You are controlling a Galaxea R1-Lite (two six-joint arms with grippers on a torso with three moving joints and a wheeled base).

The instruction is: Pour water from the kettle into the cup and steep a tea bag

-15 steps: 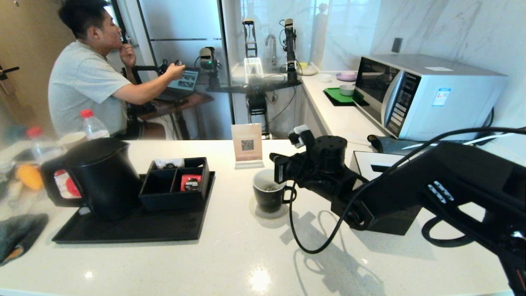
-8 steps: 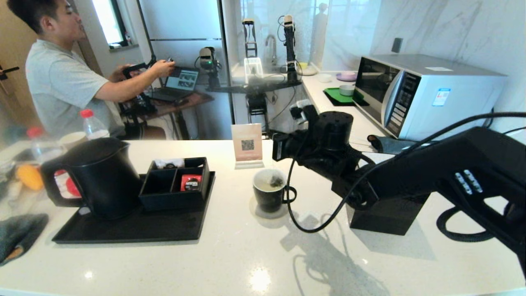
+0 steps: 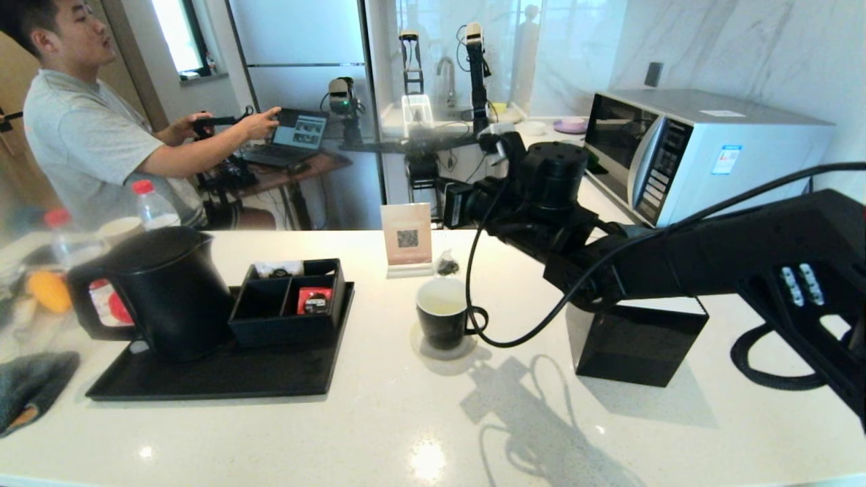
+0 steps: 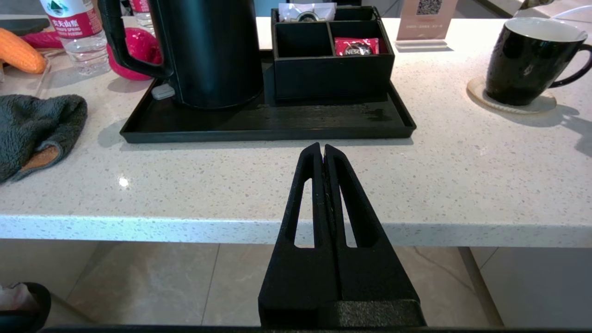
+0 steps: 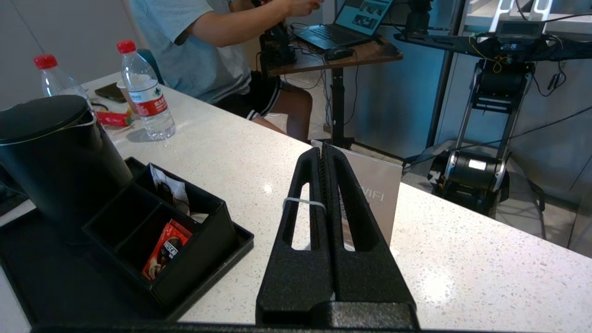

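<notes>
The black cup (image 3: pixel 443 319) stands on a round coaster at mid-counter, its white inside holding a pale liquid. Just above its far rim hangs the tea bag (image 3: pixel 446 264), a small dark pouch. My right gripper (image 3: pixel 452 205) is over it, shut on its string, which loops pale across one finger (image 5: pixel 303 202) in the right wrist view; the pouch itself is hidden there. The black kettle (image 3: pixel 162 291) stands upright on the tray at the left, untouched. My left gripper (image 4: pixel 322 149) is shut and empty, parked off the counter's front edge, facing the kettle (image 4: pixel 212 51) and cup (image 4: pixel 522 64).
A black tray (image 3: pixel 203 379) carries the kettle and an organiser box (image 3: pixel 287 318) with a red sachet (image 3: pixel 314 299). A QR sign (image 3: pixel 407 240) stands behind the cup, a black tissue box (image 3: pixel 636 341) to its right. Grey cloth (image 3: pixel 30 385) and bottles (image 3: pixel 152 203) lie far left.
My right gripper has risen from down at the cup, drawing the tea bag out of the liquid until it hangs above the rim. The left arm has not moved.
</notes>
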